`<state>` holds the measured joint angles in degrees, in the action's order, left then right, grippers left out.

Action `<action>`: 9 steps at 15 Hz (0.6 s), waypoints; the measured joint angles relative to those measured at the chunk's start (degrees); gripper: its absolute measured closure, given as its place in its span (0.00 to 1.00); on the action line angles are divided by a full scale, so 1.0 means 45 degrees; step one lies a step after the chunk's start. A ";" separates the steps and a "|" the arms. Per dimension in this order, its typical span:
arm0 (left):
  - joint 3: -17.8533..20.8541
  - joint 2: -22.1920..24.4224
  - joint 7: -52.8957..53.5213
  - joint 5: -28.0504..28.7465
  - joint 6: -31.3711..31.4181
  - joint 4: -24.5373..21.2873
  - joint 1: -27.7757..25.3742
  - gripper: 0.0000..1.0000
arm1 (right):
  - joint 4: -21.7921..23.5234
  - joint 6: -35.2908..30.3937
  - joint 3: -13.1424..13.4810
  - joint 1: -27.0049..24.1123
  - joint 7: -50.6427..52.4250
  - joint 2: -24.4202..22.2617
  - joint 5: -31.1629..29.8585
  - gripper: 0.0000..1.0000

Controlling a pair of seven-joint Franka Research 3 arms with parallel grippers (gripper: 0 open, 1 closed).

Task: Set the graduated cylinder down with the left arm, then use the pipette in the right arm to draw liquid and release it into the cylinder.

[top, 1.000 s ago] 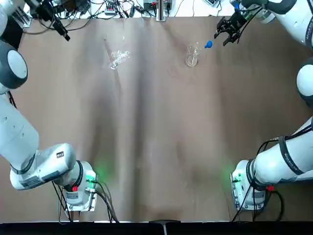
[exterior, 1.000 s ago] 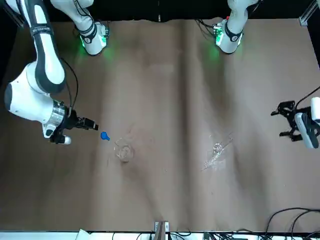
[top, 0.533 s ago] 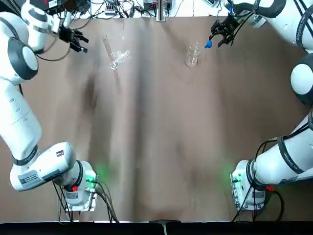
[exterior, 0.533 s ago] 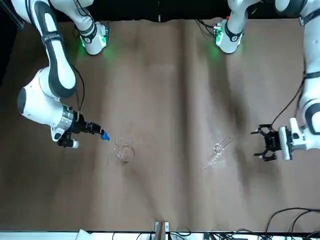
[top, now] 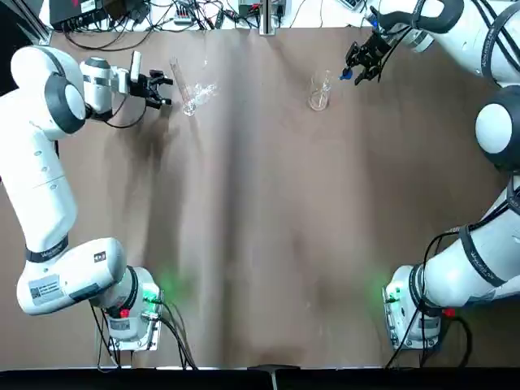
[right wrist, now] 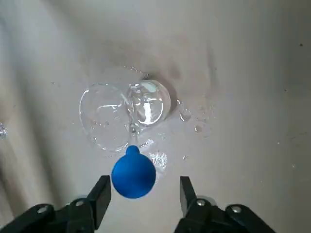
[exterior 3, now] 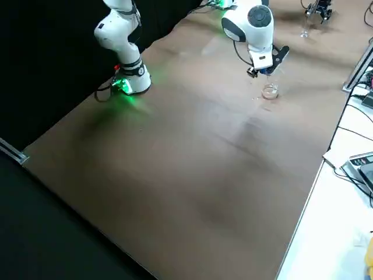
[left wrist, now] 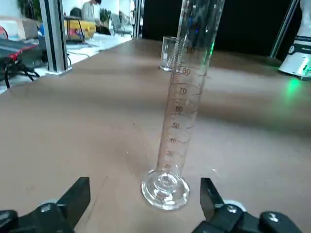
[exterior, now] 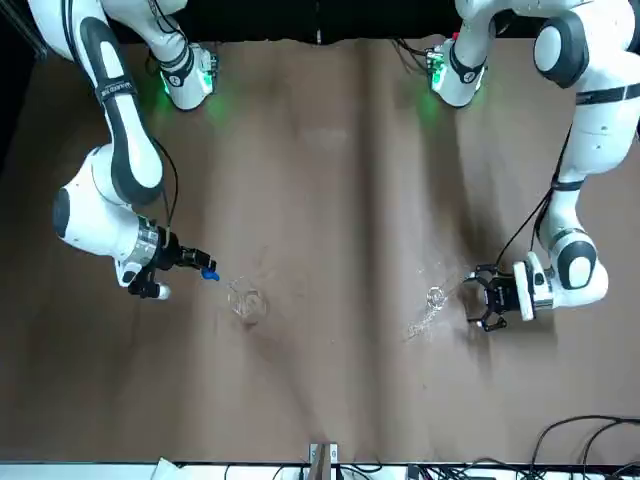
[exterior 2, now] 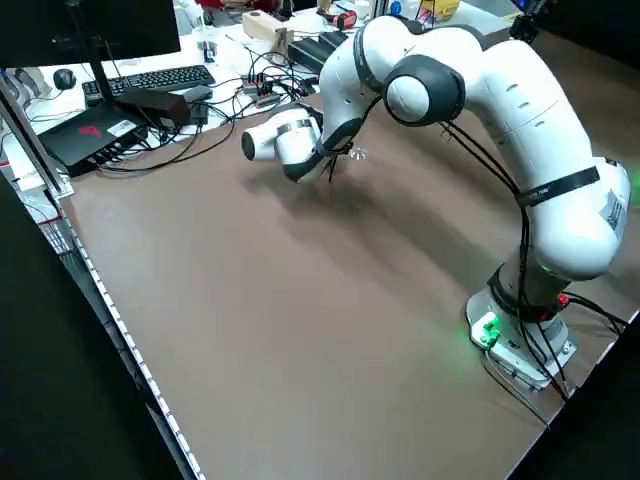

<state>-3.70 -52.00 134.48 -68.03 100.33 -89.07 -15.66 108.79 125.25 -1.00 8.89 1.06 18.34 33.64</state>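
The graduated cylinder (left wrist: 181,104) stands upright on the brown table, a slim clear tube with printed marks and a flared foot. My left gripper (left wrist: 144,185) is open just short of its foot, one finger on each side and neither touching. From above, the left gripper (top: 160,88) sits beside the cylinder (top: 182,84) at the far left. The pipette (right wrist: 133,171) leans in the short glass beaker (right wrist: 104,119) with its blue bulb up. My right gripper (right wrist: 143,184) is open and straddles the bulb. From above, the right gripper (top: 358,65) is at the bulb (top: 345,74) next to the beaker (top: 318,96).
Cables, a keyboard and other gear (exterior 2: 150,85) line the table's far edge. A metal post (top: 266,18) stands at the far middle. Both arm bases (top: 130,313) glow green near the front edge.
My left gripper has swung in from the far left corner to the cylinder's foot. The right gripper has closed the distance to the pipette and now straddles its bulb.
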 joint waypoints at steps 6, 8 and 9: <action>-0.0227 -0.0142 0.1461 -0.0412 -0.0018 -0.0118 0.0310 0.00 | -0.0239 0.0020 0.0007 0.0009 -0.0091 0.0033 0.0070 0.40; -0.0255 -0.0143 0.2111 -0.0461 -0.0023 -0.0239 0.0438 0.00 | -0.0265 0.0020 0.0007 0.0009 -0.0094 0.0054 0.0095 0.40; -0.0290 -0.0143 0.2245 -0.0466 -0.0033 -0.0315 0.0478 0.00 | -0.0265 0.0020 0.0007 0.0009 -0.0095 0.0078 0.0102 0.40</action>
<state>-5.01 -52.65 144.58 -70.12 100.19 -90.49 -13.51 107.60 125.34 -0.97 8.93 0.64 18.69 34.10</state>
